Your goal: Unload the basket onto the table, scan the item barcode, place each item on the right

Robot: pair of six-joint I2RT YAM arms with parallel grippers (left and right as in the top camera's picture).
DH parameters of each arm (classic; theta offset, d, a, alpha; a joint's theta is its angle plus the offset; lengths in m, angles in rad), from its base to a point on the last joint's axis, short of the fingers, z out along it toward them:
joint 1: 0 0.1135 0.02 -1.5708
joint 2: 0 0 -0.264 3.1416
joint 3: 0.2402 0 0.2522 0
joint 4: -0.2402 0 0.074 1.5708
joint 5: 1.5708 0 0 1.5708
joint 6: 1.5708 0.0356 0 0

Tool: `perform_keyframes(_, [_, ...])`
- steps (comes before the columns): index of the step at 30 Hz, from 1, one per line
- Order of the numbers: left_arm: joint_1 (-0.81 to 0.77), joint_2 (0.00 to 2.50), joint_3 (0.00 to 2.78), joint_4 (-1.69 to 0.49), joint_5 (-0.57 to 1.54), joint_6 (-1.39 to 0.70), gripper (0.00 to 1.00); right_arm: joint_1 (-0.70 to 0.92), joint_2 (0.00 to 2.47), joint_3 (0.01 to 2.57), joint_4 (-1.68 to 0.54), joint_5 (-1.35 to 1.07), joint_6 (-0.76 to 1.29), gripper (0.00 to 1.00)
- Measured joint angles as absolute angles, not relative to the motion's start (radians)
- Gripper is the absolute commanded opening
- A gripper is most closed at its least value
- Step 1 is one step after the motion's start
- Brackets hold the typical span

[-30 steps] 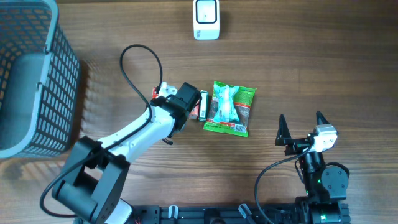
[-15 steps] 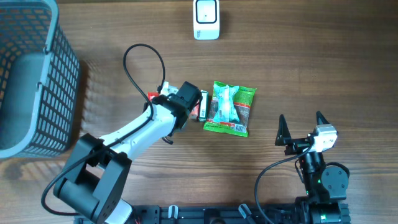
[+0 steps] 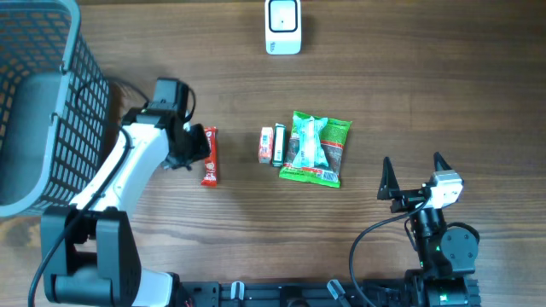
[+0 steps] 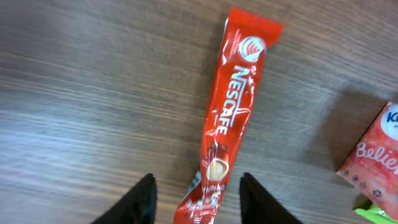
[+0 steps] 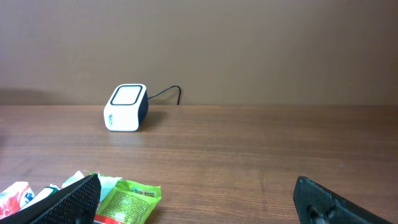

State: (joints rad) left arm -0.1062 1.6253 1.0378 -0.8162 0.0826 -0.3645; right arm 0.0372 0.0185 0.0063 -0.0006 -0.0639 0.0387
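A red Nescafe stick (image 3: pixel 210 156) lies flat on the wooden table, left of the other packets. In the left wrist view the stick (image 4: pixel 231 118) runs away from the camera. Its near end sits between the two fingers of my left gripper (image 4: pixel 198 182), with a gap on each side, so the jaws are open. Seen from overhead, the left gripper (image 3: pixel 198 143) is at the stick's left side. The white scanner (image 3: pixel 283 26) stands at the table's far edge and also appears in the right wrist view, scanner (image 5: pixel 126 107). My right gripper (image 3: pixel 414 176) hovers open and empty near the front right.
A green snack packet (image 3: pixel 316 149) lies mid-table, with a small pink-red packet (image 3: pixel 267 145) and a thin dark item (image 3: pixel 279 145) against its left side. A grey mesh basket (image 3: pixel 51 102) fills the far left, close behind the left arm.
The left arm has swung left, away from the packet pile. The red stick lies about where it was, apart from the pile. The left jaws went from shut to apart. The right arm is unchanged.
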Motion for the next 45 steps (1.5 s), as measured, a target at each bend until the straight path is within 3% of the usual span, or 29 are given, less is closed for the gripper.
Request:
perform_keyframes(6, [-0.073, 1.627, 0.852, -0.633, 0.202, -0.37, 0.28, 0.037, 0.019, 0.006, -0.001, -0.064, 0.039, 1.0])
perform_keyframes(19, [-0.073, 1.631, 0.823, -0.544, 0.219, -0.373, 0.27, 0.037, 0.019, 0.006, -0.001, -0.064, 0.039, 1.0])
perform_keyframes(20, [-0.073, 1.638, 0.823, -0.544, 0.219, -0.373, 0.24, 0.037, 0.019, 0.006, -0.001, -0.064, 0.039, 1.0])
perform_keyframes(22, [-0.073, 1.656, 0.824, -0.543, 0.223, -0.372, 0.04, 0.037, 0.019, 0.006, -0.001, -0.064, 0.039, 1.0])
perform_keyframes(30, [-0.073, 1.65, 0.855, -0.58, 0.218, -0.353, 0.04, 0.037, 0.019, 0.006, -0.001, -0.064, 0.039, 1.0])
perform_keyframes(37, [-0.253, 1.475, 0.954, -0.678, -0.23, -0.316, 0.04, 0.037, 0.019, 0.006, -0.001, -0.064, 0.039, 1.0])
perform_keyframes(45, [-0.58, 1.638, 0.954, -0.608, -0.685, -0.223, 0.04, 0.037, 0.019, 0.006, -0.001, -0.064, 0.039, 1.0])
